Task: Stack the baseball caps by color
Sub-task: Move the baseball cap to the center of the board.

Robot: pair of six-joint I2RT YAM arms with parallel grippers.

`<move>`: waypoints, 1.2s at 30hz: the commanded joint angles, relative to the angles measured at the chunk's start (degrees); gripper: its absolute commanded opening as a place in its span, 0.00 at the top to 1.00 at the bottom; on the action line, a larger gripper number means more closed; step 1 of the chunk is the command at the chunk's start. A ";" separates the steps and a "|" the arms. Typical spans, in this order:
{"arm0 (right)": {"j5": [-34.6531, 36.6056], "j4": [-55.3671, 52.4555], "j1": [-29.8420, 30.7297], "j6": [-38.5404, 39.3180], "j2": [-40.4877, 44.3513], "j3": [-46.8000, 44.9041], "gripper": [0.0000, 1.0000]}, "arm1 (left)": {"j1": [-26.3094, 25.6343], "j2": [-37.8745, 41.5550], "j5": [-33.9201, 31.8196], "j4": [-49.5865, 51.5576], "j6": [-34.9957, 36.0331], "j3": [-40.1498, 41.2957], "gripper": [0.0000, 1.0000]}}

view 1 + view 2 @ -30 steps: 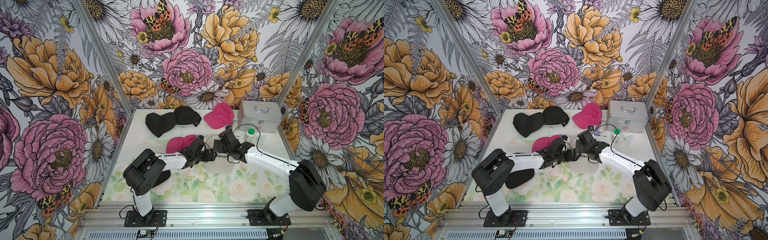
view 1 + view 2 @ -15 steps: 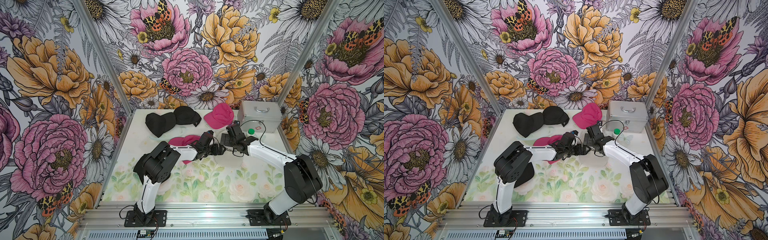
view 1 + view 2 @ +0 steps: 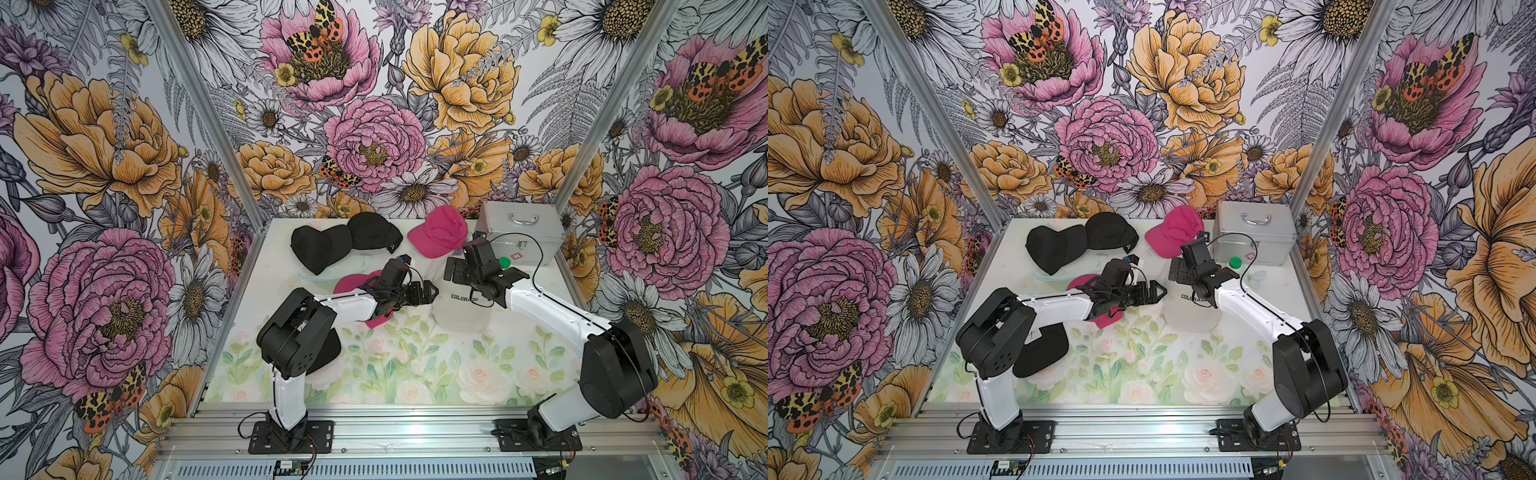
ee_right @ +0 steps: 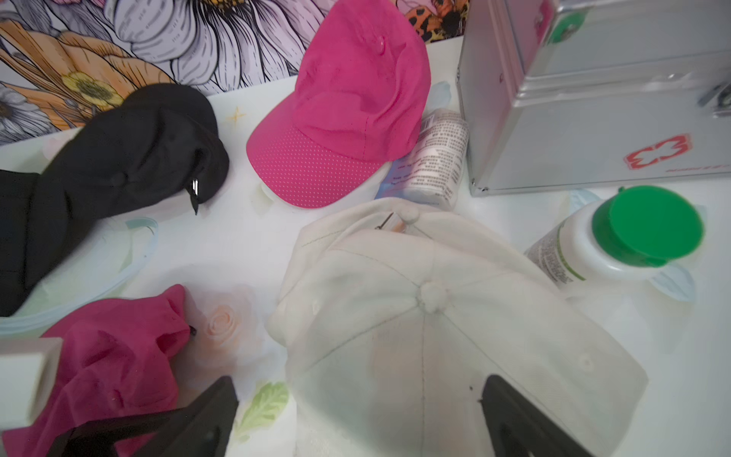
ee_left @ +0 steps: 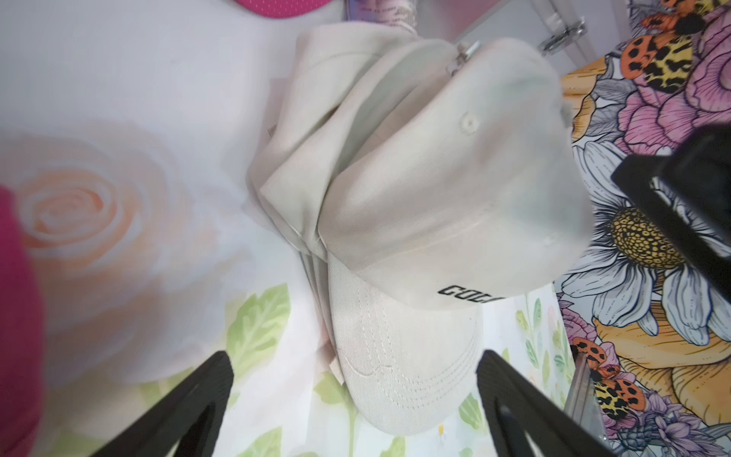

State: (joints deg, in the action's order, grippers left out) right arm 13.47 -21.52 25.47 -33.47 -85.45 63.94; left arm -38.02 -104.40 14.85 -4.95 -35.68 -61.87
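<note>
At centre frame, cream caps (image 3: 461,307) were seen stacked; left gripper (image 5: 354,356) and right gripper (image 4: 360,385) were held spread, empty. Pink cap (image 3: 353,282) pickup was judged next.

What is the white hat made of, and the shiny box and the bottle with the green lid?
The white COLORADO cap looks like soft woven cloth, probably cotton twill: fine ribs, stitched seams and folds show. The silver case looks like brushed metal, likely aluminium, with a dull sheen and straight hard edges. The bottle seems smooth white plastic, its green lid glossy plastic.
</note>
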 commanded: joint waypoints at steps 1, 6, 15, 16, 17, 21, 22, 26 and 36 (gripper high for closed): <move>0.24 0.93 0.36 -2.03 4.14 0.07 0.01 | 0.10 6.85 -2.26 0.22 -0.16 2.45 0.01; -7.77 6.19 1.12 -2.02 6.59 -2.80 0.01 | 2.62 15.70 -8.24 3.95 -0.12 8.06 0.01; -13.83 22.26 10.41 -7.36 3.09 -5.84 0.01 | 11.65 30.03 -17.59 12.48 -3.03 18.91 0.01; -14.07 24.55 10.86 -8.42 1.97 -6.17 0.01 | 11.52 31.47 -17.32 13.54 -4.04 19.78 0.01; -13.85 25.96 11.64 -9.57 0.52 -6.16 0.01 | 11.26 32.97 -16.78 15.16 -5.06 20.55 0.01; -10.78 22.79 16.75 -5.67 -6.61 0.81 0.01 | 8.47 37.12 -14.81 19.21 -9.14 24.49 0.01; -9.98 21.54 17.39 -5.86 -8.61 2.64 0.01 | 7.76 37.85 -14.84 19.19 -10.47 25.89 0.01; -6.28 20.81 19.05 -10.77 -15.12 6.58 0.02 | 6.08 39.76 -14.96 17.14 -15.89 31.98 0.01; -0.20 21.08 19.22 -14.75 -23.43 9.62 0.01 | 4.22 41.85 -11.11 10.22 -20.62 40.85 0.01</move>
State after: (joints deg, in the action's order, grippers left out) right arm 9.15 -0.91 44.93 -46.52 -107.98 72.16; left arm -34.87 -63.55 1.50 9.21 -55.16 -22.48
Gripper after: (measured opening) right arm 0.987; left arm 0.987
